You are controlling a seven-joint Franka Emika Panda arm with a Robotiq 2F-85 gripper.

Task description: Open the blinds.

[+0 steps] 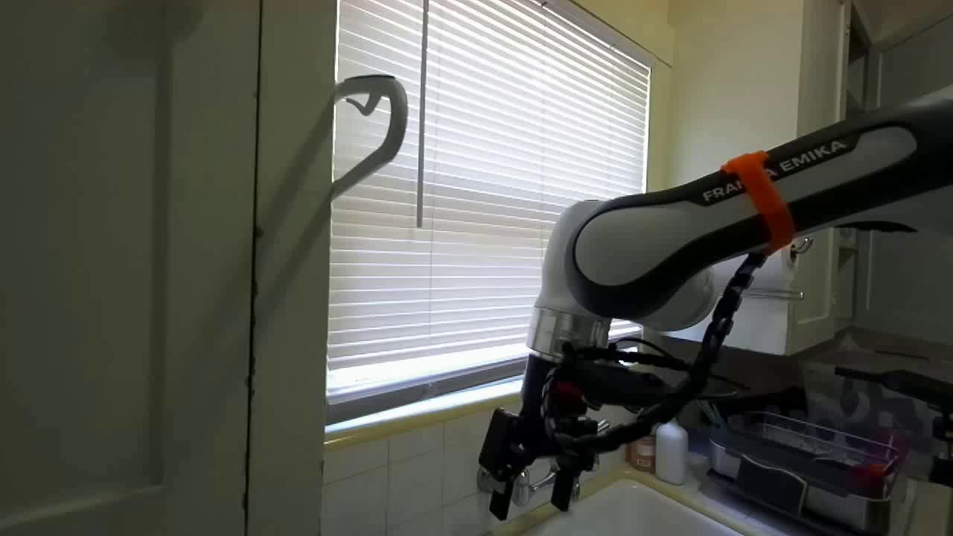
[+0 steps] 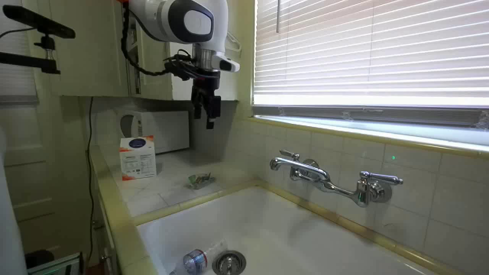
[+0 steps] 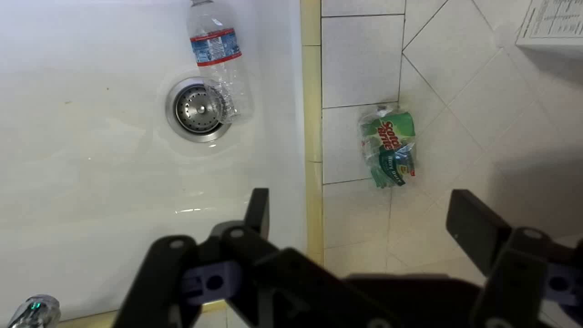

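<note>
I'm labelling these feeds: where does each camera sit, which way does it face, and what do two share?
In an exterior view: beside a pale panel, facing the blinds at a slant; arm and tool show.
In an exterior view: above the sink, facing the faucet and far counter; arm's end and tool show up top.
Wrist view: on the arm, facing down at sink, bottle and counter; the tool's fingers show low.
Both exterior views share blinds, arm, tool and sink.

In an exterior view the blinds are faced obliquely past a near panel; in an exterior view the nearby sink is seen from above; blinds and arm are shared; the wrist view is aimed down at sink and counter
</note>
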